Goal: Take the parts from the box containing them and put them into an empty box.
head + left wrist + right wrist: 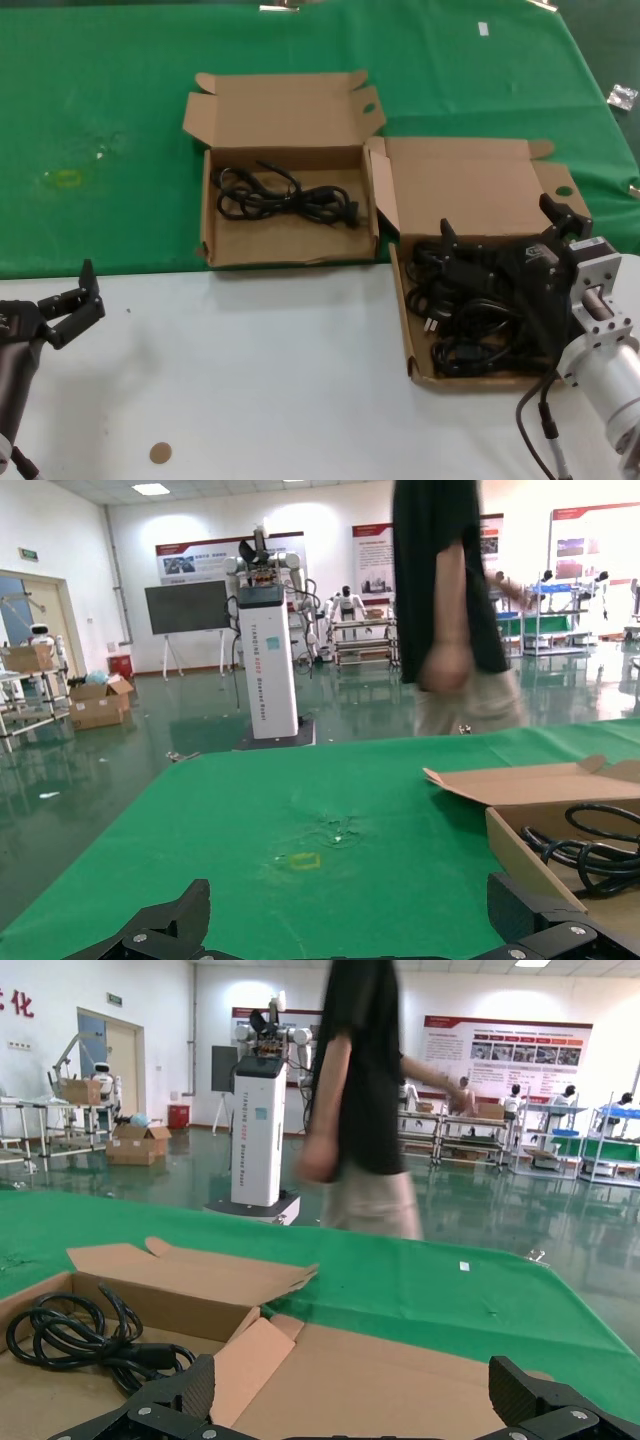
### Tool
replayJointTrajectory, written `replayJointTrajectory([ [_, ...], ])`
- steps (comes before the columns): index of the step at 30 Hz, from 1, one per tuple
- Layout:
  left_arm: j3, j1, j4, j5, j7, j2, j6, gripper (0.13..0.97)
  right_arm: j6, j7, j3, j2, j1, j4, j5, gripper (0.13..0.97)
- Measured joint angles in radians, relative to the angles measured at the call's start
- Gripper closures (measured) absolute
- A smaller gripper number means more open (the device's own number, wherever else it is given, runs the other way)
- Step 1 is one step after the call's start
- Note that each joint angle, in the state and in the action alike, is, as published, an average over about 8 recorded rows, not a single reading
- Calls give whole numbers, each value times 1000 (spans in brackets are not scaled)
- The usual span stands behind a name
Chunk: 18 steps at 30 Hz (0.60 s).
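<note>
The long-trayed cardboard box (404,300) on the right holds a pile of black coiled cables (470,310). My right gripper (505,228) is open just above that pile, holding nothing; in the right wrist view (355,1400) its fingers span the box's lid (400,1380). The wider box (290,250) at the centre holds one coiled cable (285,195), which also shows in the right wrist view (70,1335) and the left wrist view (590,850). My left gripper (85,305) is open and empty over the white table at the front left.
A green cloth (100,100) covers the far half of the table, with a yellow mark (65,178) on it. A small brown disc (160,452) lies on the white front part. A person (450,600) walks past behind the table.
</note>
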Motion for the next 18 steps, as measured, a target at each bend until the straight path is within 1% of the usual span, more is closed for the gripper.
replayJointTrajectory([
  [18,0,0,0,0,0,0,0,132,0,0,0,0,0,0,0,129],
])
